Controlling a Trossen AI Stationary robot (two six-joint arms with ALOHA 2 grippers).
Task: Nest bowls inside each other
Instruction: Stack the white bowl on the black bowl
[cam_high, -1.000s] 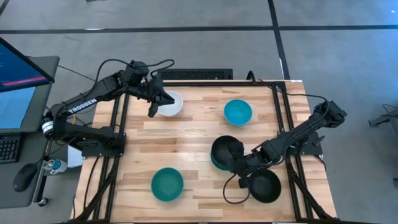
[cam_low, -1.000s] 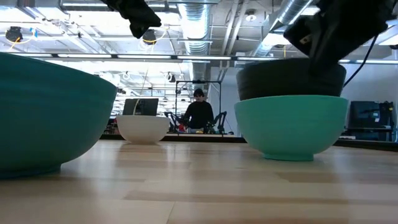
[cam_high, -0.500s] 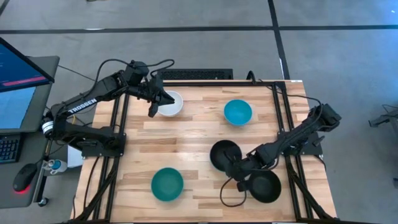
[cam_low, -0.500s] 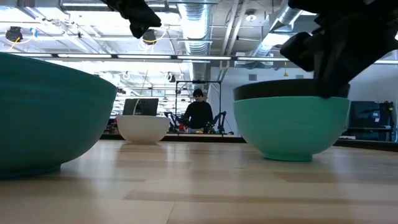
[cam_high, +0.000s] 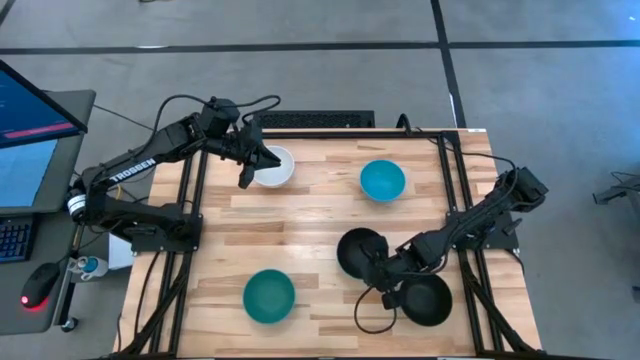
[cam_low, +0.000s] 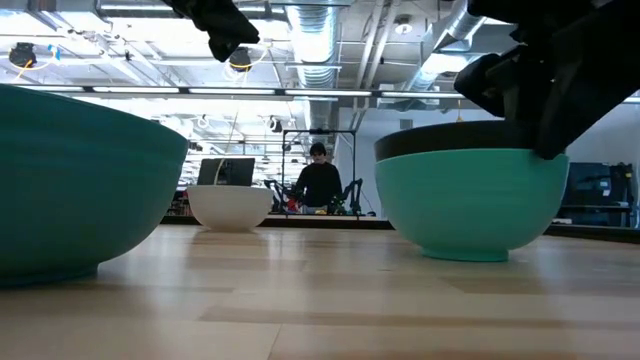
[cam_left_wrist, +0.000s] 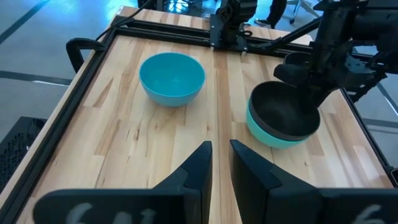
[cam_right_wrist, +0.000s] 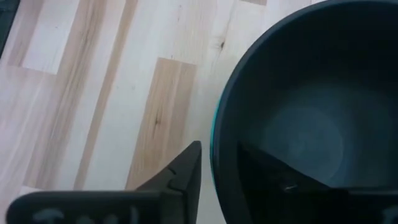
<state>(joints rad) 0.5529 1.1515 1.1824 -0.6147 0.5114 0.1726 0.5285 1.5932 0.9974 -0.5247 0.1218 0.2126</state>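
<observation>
Black now sits fully inside cyan: the black bowl has dropped from its raised, tilted perch a second ago to rest seated in the cyan-blue bowl, only a dark band showing above the cyan rim in the low view. The right gripper, at the nested pair's near-right rim, has parted its fingers; in the right wrist view one finger lies outside the wall and one inside, straddling the rim without clamping it. So this first nesting looks finished, and I judge the arm is free to lift away.

Five stacks remain to merge. A second black bowl stands just beside the pair, toward the table's near right corner. The teal bowl sits by the near edge, left of centre. Another cyan bowl rests toward the far edge, right of centre. The white bowl sits at the far left corner, where the left gripper hangs over its rim, its fingers a narrow gap apart and gripping nothing that I can see.
</observation>
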